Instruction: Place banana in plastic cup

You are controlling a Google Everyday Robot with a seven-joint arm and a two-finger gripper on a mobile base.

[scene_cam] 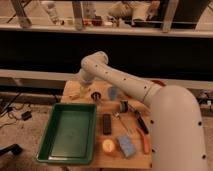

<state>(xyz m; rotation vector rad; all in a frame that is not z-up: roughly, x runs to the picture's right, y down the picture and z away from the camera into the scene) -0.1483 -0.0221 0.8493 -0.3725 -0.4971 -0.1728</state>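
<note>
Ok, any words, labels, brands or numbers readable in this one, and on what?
None can be read.
Black flat item beside the tray: any marking is too blurred to read.
Items on the back ledge: labels, if any, are too small to read.
Gripper, open over the table's back left by the banana: no marking visible.

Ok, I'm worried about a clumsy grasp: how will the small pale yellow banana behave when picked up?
Slim and curved, the small pale yellow banana beside the end effector at the table's far left will probably pivot if pinched off-centre. It looks light, likely easy to lift. Seemingly longer than the light blue round plastic cup is wide, it should lean out.
</note>
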